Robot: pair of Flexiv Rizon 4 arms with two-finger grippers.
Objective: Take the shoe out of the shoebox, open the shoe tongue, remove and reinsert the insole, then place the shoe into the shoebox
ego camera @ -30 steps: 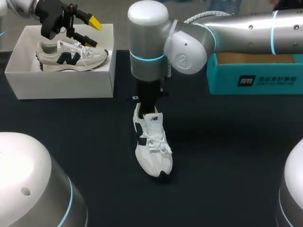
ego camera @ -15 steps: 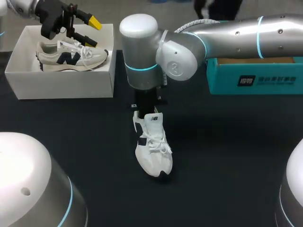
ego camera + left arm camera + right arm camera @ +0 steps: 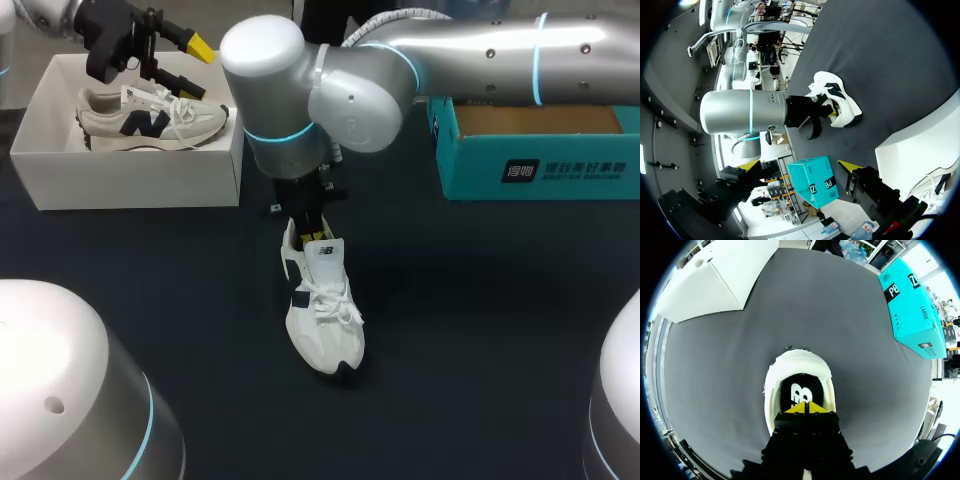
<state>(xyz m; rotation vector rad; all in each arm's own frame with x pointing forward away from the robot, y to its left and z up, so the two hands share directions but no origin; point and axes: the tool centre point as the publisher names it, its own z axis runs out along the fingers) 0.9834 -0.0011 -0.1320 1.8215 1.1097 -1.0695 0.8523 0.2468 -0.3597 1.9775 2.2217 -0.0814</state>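
Note:
A white shoe with dark trim lies on the black table, toe toward the front edge. My right gripper stands at its heel opening, yellow tips pressed together and shut. In the right wrist view the shut tips hang just over the dark insole inside the collar; nothing shows between them. My left gripper hovers open above the white shoebox at the back left. In the left wrist view its gripper stands wide apart, with the shoe far ahead.
A beige shoe with a dark logo lies inside the white shoebox. A teal box sits at the back right, open on top. My right arm spans the back of the table above the shoe.
My right arm's wrist has swung to the left while its gripper stays at the shoe's opening; its yellow tips now show. The shoe and the left arm have not moved.

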